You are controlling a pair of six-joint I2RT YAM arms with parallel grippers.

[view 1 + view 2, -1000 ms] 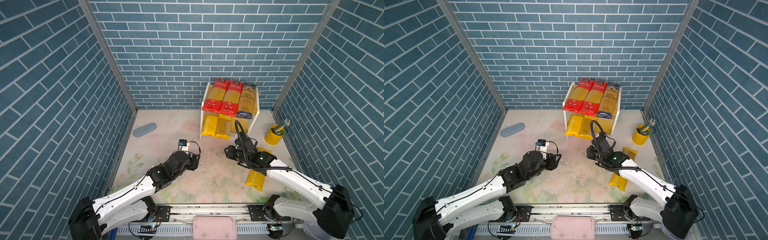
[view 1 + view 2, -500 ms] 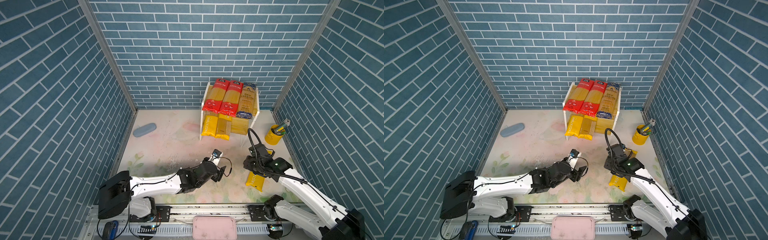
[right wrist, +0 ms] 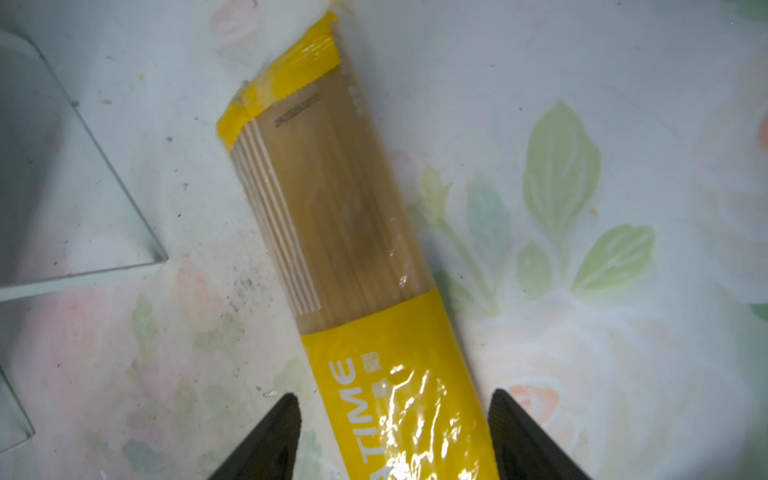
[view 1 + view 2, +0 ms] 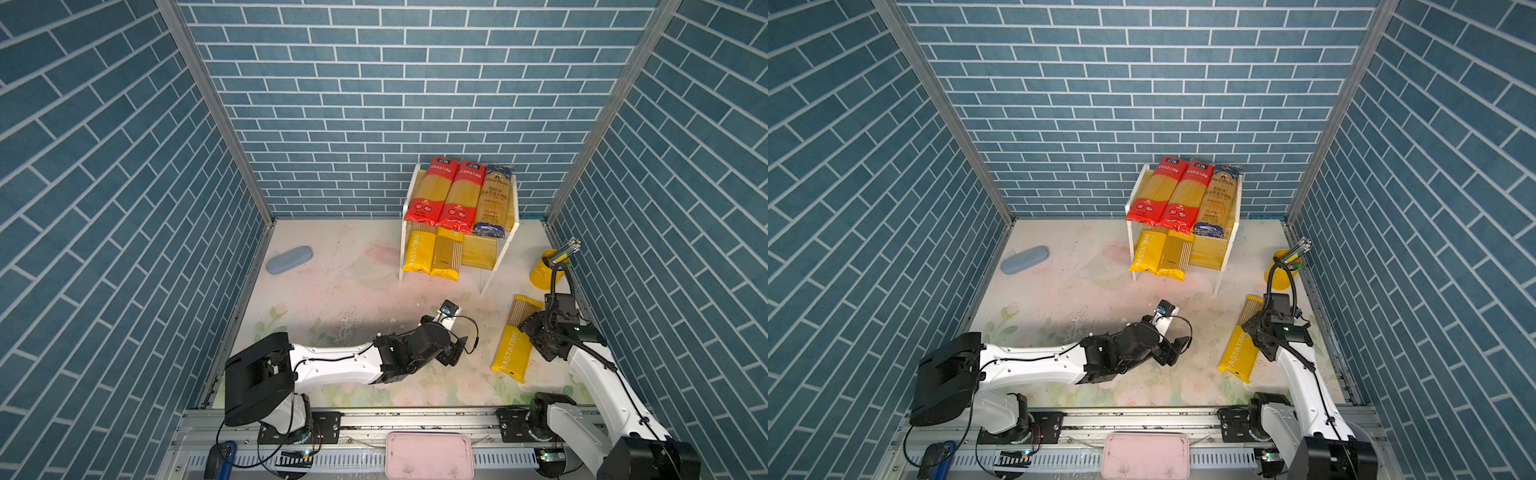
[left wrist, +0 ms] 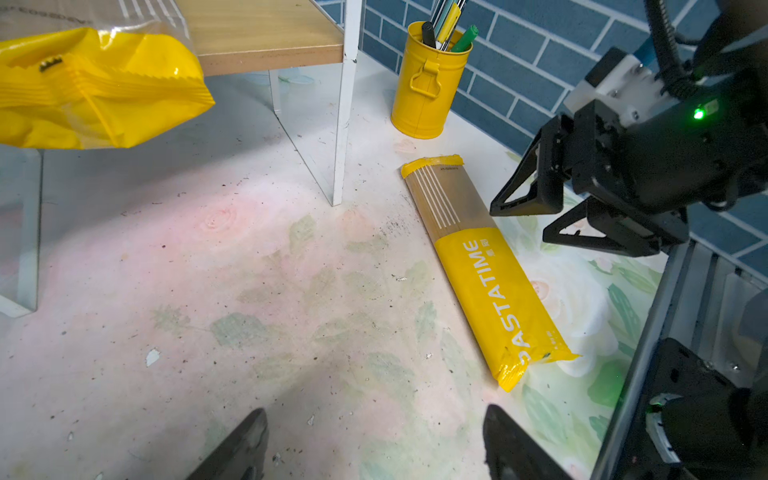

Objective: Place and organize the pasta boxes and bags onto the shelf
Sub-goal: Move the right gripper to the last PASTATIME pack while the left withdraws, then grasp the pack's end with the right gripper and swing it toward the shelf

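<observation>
Shelf [image 4: 484, 254] holds five packets [image 4: 432, 195]; one PASTATIME packet [image 4: 512, 353] lies on the table [image 4: 332, 299] below the spread jaws of the right gripper [image 3: 393, 395]; left gripper [image 5: 375, 411] jaws are spread, empty.

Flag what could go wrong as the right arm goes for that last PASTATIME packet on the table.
The right end effector hangs open over the PASTATIME packet, lying flat: its glossy film could slip from the grip.
The free slot on the shelf's lower board sits beside a white leg; the long packet might snag it.
The yellow pen cup stands close to that arm; a swing could tip it.
</observation>
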